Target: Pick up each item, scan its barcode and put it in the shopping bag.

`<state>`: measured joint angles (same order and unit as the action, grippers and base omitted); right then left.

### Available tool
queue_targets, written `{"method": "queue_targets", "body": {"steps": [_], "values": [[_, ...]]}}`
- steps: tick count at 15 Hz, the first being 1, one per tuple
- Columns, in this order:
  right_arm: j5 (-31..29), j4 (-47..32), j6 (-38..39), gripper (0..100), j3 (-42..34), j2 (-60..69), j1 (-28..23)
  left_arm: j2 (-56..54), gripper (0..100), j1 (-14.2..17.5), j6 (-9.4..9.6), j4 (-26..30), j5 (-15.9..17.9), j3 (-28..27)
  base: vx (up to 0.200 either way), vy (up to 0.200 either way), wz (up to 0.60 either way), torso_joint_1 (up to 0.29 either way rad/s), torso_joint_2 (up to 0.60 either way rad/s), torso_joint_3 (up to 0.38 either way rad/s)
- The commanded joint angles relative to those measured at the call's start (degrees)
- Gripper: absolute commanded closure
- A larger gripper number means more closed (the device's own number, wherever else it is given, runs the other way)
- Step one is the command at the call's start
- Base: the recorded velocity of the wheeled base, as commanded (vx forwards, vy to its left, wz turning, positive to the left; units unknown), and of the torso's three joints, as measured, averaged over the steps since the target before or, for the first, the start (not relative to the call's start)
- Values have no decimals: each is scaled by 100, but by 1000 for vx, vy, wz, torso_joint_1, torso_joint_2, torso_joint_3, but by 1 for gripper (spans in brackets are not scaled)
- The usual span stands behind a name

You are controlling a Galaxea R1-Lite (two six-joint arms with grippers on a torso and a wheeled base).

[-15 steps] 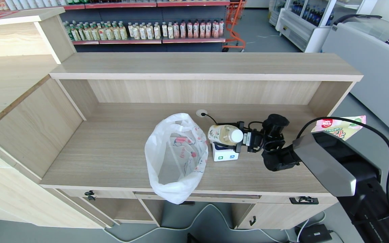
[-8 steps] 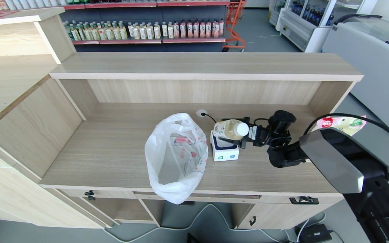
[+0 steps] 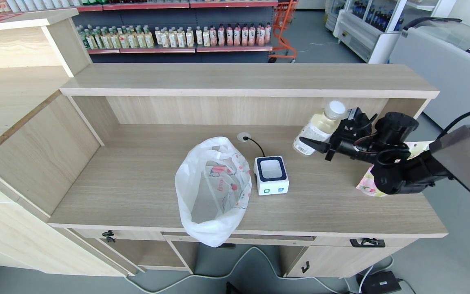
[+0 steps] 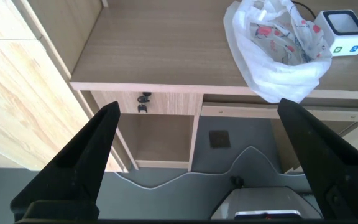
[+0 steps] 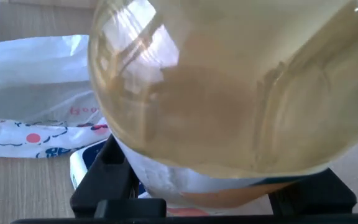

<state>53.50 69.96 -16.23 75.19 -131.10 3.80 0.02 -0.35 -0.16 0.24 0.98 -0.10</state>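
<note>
A bottle of pale yellow drink [image 3: 317,127] with a white cap hangs tilted above the back right of the counter, and my right gripper [image 3: 333,131] is shut on it. In the right wrist view the bottle [image 5: 241,81] sits close up, with the bag [image 5: 36,93] and scanner [image 5: 86,165] beyond it. The white scanner [image 3: 271,174] sits mid-counter, left of and below the bottle. Beside it the white shopping bag [image 3: 212,188] stands with its mouth wide, nothing inside. My left gripper [image 4: 197,168] is open and holds nothing, off the counter's front edge, with the bag [image 4: 278,46] ahead of it.
A pink and green snack packet [image 3: 366,186] lies at the counter's right edge, partly under my right arm. A raised ledge [image 3: 247,77] and side walls enclose the wooden counter [image 3: 137,183]. The scanner's cable runs to a hole [image 3: 243,136].
My right gripper has carried the bottle from just over the scanner up and to the back right. The bottle has tipped from lying sideways to a slant. The scanner's top is now uncovered.
</note>
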Motion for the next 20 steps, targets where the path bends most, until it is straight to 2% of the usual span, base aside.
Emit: {"method": "queue_targets", "body": {"steps": [1,2,4,6,9,11,14,18,20], "values": [[-675,-176,937,100,-1587,1640,-477,-2,0,0,-2,2,-1,1,0,0,0,0,0,0],[-657,-281,937,100,-1877,1877,-565,-2,0,0,-2,2,-1,1,0,0,0,0,0,0],[-666,-958,269,100,-2501,2616,-1066,-2,0,0,-2,2,-1,1,0,0,0,0,0,0],[-657,-1986,-750,100,-2571,3073,-1584,-2,0,0,-2,2,-1,1,0,0,0,0,0,0],[-640,-3358,-2816,100,-2624,3433,-2463,-2,0,0,-2,2,-1,1,0,0,0,0,0,0],[-385,-3964,-3554,100,-2624,3574,-2832,-2,0,0,-2,2,-1,1,0,0,0,0,0,0],[-86,-4228,-3774,100,-2624,3714,-3061,-2,0,0,-2,2,-1,1,0,0,0,0,0,0],[-15,-4219,-3748,100,-2615,3829,-3079,-2,0,0,-11,2,-1,1,0,0,0,0,0,0],[11,-4157,-3739,100,-2624,3925,-3043,-2,0,0,-11,2,-1,1,0,0,600,5,5,5]]}}
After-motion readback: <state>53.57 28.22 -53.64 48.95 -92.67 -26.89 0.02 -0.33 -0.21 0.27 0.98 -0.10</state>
